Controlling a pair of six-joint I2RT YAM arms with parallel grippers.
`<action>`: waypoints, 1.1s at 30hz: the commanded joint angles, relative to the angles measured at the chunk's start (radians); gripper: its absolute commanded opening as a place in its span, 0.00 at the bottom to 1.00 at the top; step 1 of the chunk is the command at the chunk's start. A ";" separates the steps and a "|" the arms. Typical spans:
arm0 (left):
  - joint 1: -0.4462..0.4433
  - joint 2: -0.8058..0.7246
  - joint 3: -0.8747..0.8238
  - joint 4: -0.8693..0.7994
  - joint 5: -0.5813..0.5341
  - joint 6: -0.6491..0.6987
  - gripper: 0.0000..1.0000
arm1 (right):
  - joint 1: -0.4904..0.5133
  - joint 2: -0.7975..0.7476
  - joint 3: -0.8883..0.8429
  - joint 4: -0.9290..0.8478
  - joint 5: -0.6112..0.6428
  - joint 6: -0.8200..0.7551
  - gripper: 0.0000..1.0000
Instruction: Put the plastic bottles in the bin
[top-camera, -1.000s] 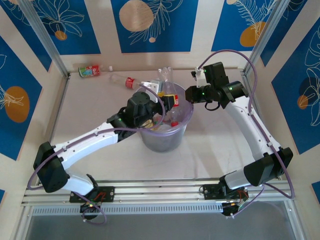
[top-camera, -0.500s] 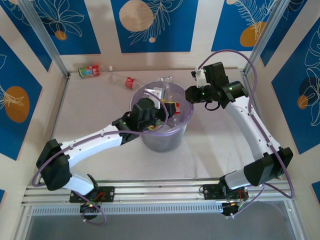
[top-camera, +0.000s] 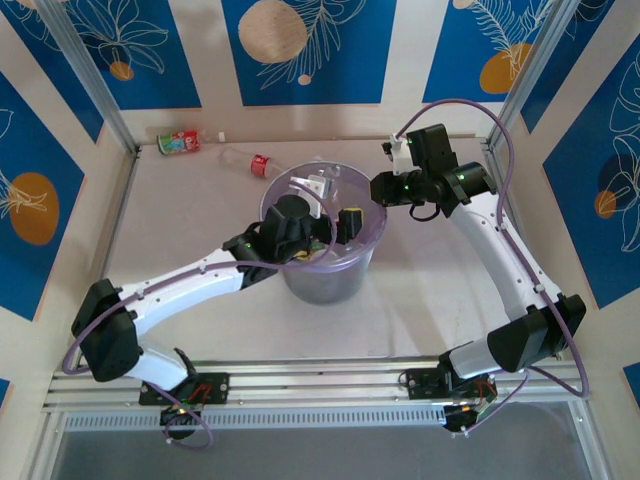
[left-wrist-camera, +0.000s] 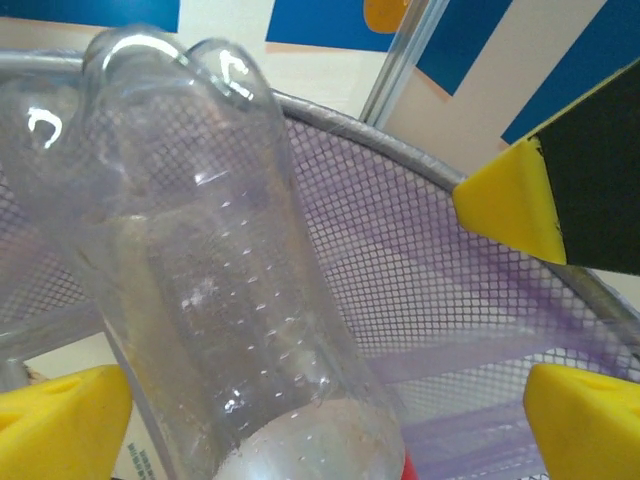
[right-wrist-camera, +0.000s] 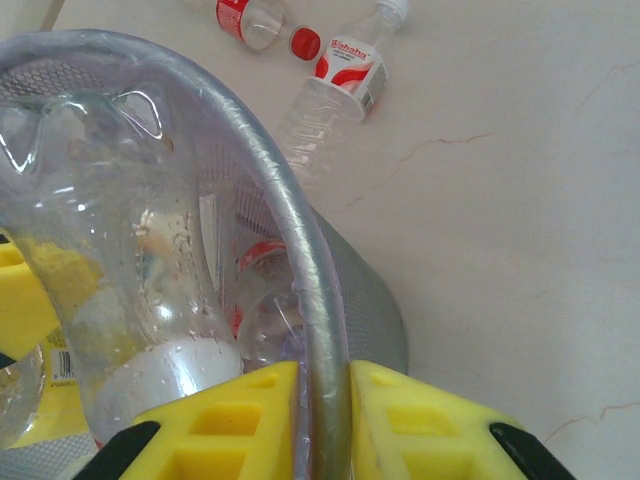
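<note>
Purple-ish bin (top-camera: 322, 278) at centre of surface (top-camera: 185, 215) | left claw (top-camera: 335, 207) spread wide inside it, clear bottle (left-wrist-camera: 225, 300) between its jaws | right claw (top-camera: 381, 190) pinching bin rim | red-green bottle (top-camera: 180, 142) by far-left corner

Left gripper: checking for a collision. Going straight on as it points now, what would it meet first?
The left gripper would probably meet the clear bottle first, then the bin wall behind it; depth is unclear.

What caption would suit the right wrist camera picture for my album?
Right gripper pinching the bin rim, clear bottle inside, two bottles lying on the table.
</note>
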 joint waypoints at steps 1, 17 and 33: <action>0.007 -0.060 0.060 -0.027 -0.045 0.061 0.92 | 0.010 -0.005 -0.002 0.009 -0.019 -0.012 0.19; 0.140 0.098 0.255 -0.087 0.016 0.062 0.53 | 0.016 -0.012 -0.006 0.010 -0.018 -0.007 0.19; 0.150 0.037 0.277 -0.183 -0.014 0.103 0.61 | 0.012 0.002 0.004 0.010 -0.019 -0.012 0.19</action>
